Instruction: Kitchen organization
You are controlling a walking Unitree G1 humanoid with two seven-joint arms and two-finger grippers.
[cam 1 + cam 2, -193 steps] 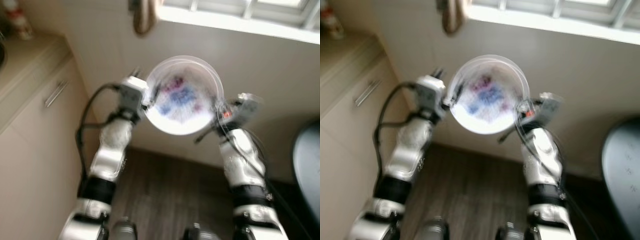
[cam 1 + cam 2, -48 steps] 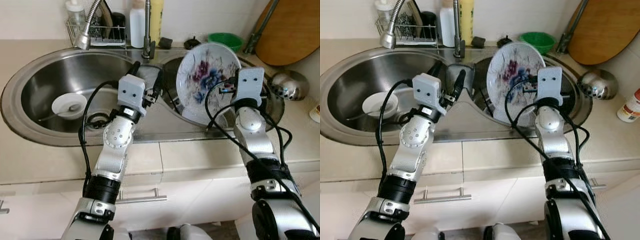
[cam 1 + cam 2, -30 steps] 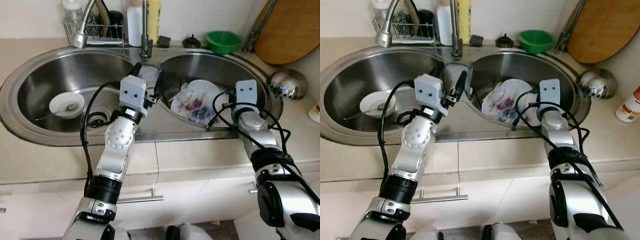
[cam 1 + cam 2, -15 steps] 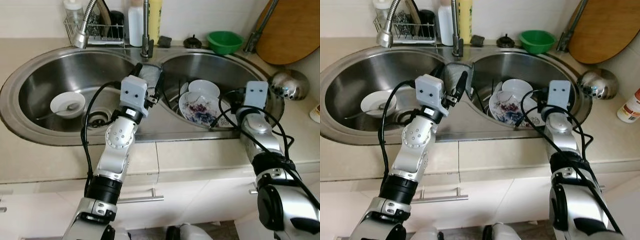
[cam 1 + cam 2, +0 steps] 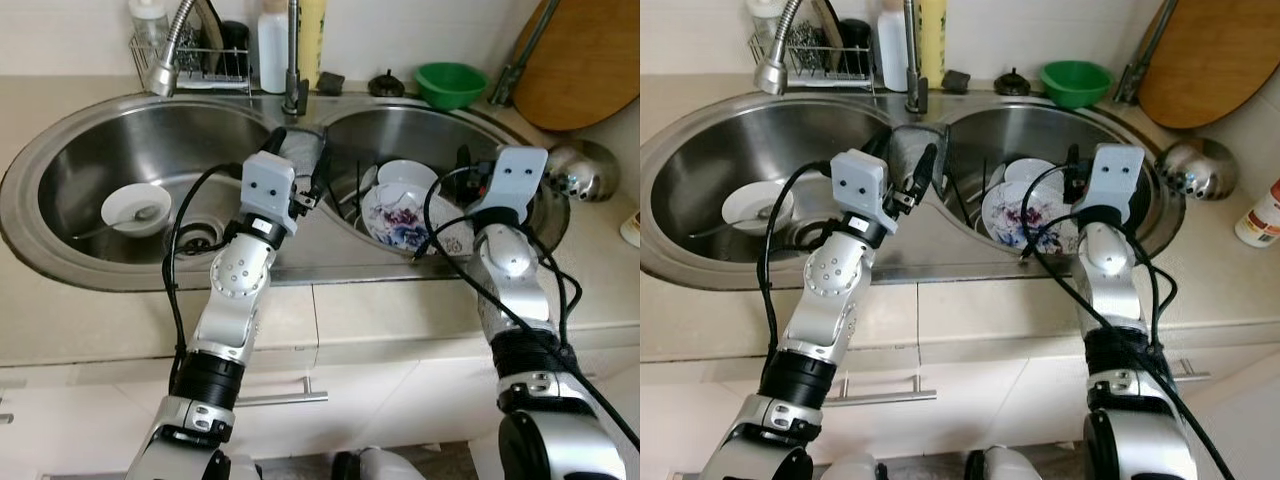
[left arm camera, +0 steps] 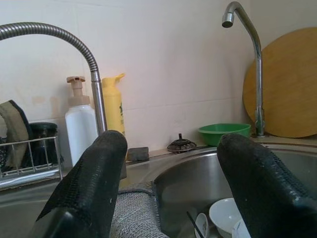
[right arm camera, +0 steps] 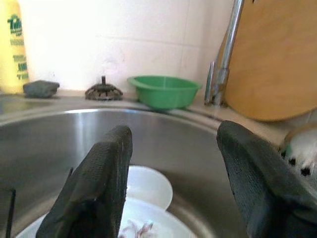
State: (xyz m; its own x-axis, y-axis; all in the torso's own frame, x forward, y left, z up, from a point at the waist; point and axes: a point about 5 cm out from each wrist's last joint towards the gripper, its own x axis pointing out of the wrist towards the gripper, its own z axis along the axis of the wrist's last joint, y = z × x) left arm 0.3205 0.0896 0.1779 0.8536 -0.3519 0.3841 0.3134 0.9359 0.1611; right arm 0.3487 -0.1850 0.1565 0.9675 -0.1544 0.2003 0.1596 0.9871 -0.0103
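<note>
Now plate point(image 5: 405, 220) in sink point(image 5: 470, 140), pincers apart.

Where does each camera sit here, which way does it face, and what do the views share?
Eye views: on the head, looking down at the double sink, both arms showing.
Left wrist view: looks past the open left gripper over the sink divider to the back wall.
Right wrist view: looks past the open right gripper into the right basin.
Shared: green bowl, flowered plate.

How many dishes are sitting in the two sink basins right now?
3. A small white bowl lies in the left basin. In the right basin, the floral plate rests beside a white bowl behind it. More may be hidden under the plate or the right gripper.
</note>
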